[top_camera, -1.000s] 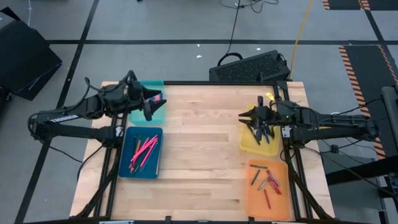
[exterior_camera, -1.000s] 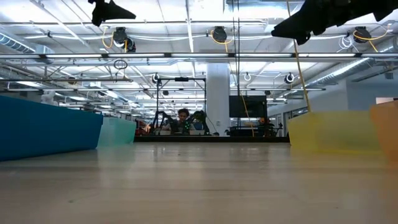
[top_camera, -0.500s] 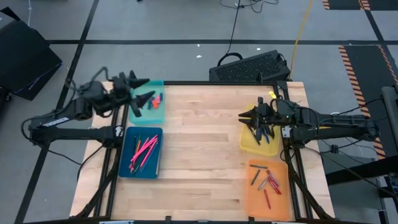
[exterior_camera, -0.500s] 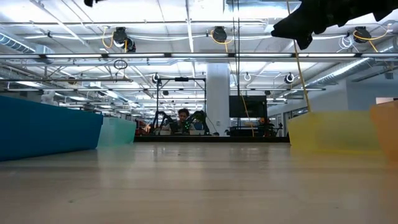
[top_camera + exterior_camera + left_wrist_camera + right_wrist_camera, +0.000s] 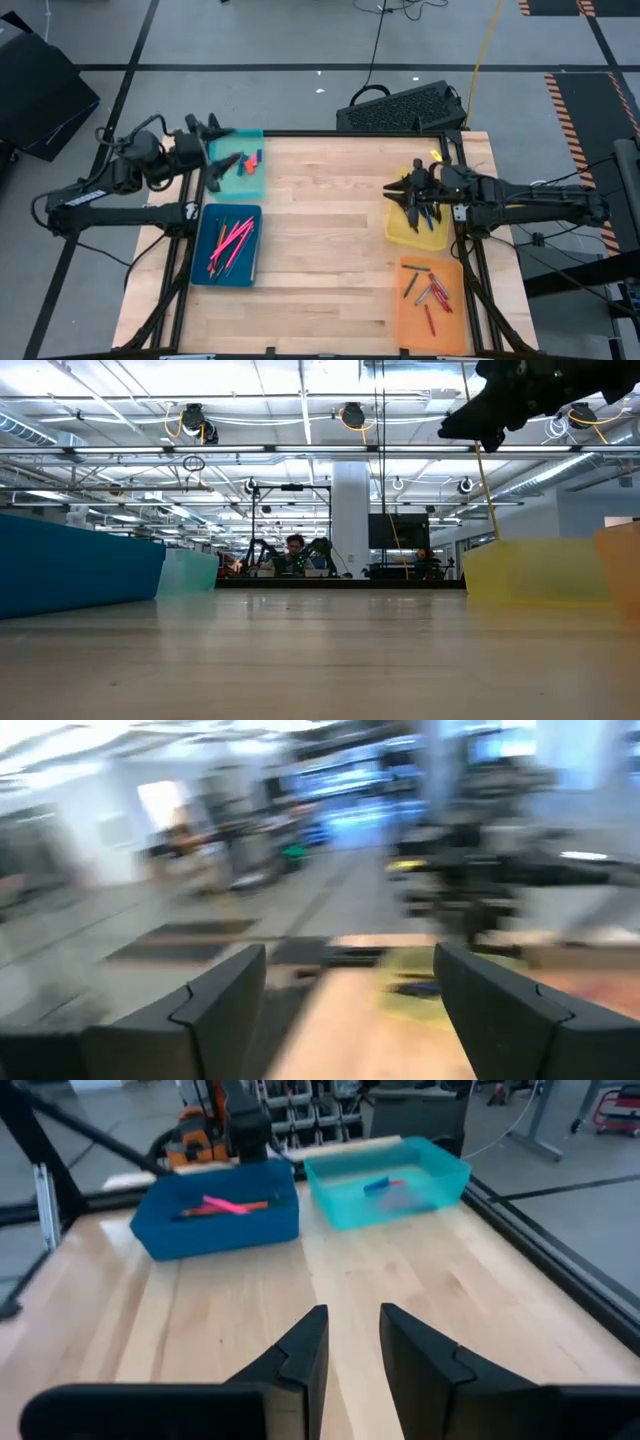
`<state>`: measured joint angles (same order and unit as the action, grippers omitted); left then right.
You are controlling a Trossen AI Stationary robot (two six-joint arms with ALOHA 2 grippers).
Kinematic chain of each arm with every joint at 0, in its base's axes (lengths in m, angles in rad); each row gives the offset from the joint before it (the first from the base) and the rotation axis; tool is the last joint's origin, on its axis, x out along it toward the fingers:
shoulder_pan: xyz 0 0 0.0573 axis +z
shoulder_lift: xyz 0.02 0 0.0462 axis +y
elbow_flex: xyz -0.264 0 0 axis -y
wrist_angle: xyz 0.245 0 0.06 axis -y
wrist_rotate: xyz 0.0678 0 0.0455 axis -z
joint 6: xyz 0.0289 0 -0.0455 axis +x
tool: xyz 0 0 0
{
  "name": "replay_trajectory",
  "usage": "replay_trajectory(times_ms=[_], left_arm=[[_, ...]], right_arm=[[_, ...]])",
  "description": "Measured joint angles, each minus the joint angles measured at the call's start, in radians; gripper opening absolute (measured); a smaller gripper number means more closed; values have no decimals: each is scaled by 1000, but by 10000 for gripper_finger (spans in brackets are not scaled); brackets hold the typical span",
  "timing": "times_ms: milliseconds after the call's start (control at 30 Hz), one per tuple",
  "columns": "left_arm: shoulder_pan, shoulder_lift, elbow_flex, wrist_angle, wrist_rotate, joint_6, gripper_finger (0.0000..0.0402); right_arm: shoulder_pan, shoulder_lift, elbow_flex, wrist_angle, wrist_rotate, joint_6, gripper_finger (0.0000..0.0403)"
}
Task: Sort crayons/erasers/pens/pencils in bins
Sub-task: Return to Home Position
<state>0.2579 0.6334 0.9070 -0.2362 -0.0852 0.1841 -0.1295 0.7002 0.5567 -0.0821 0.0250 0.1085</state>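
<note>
1. The shallow translucent teal plastic bin (image 5: 241, 167) sits at the far left corner of the pale wooden table (image 5: 320, 240), with small erasers (image 5: 250, 160) inside.
2. The left pincer (image 5: 215, 155), fingers spread and empty, hangs at that bin's outer edge.
3. The dark blue bin (image 5: 228, 243) of long pink sticks lies just beside the teal bin.
4. Across the table from the teal bin, the right pincer (image 5: 403, 196), fingers slightly parted and empty, hovers over the yellow bin (image 5: 418, 226).
5. Crayons (image 5: 430, 292) lie in the orange bin (image 5: 432, 302) next to it.

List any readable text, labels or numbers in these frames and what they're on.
None readable.
The teal bin, dark blue bin, yellow bin and orange bin show no labels.
The dark screen in the room behind is too far off to read.
</note>
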Motion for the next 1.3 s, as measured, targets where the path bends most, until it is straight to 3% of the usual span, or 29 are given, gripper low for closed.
replay_trajectory(times_ms=[100, 333, 467, 533, 633, 700, 800, 967, 1167, 1300], left_arm=[[-4, -7, -39, 8, 164, 11, 292], [-29, -20, -108, 111, 82, -125, 292], [-60, -21, -108, 136, 79, -111, 292], [-87, -21, -108, 133, 94, -83, 292], [-152, -21, -119, 133, 100, -81, 292], [-203, -22, -145, 133, 45, -90, 292], [-270, -46, -202, 153, -49, -111, 292], [-335, -147, -269, 152, -114, -114, 292], [-339, -351, -273, -87, -127, -159, 292], [-339, -494, -296, -170, -103, -205, 292]], right_arm=[[0, -1, -34, 2, 0, -21, 84], [0, -1, -116, 3, -2, 176, 84], [0, 0, -149, 3, -14, 269, 84], [4, -7, -150, 53, -119, 251, 84], [40, -21, -150, 223, -369, 137, 84], [74, -36, -150, 296, -416, 112, 84], [120, -70, -150, 313, -420, 120, 84], [194, -191, -150, 220, -422, 173, 84], [231, -402, -150, 224, -414, 138, 84], [229, -534, -149, 223, -331, 112, 84]])
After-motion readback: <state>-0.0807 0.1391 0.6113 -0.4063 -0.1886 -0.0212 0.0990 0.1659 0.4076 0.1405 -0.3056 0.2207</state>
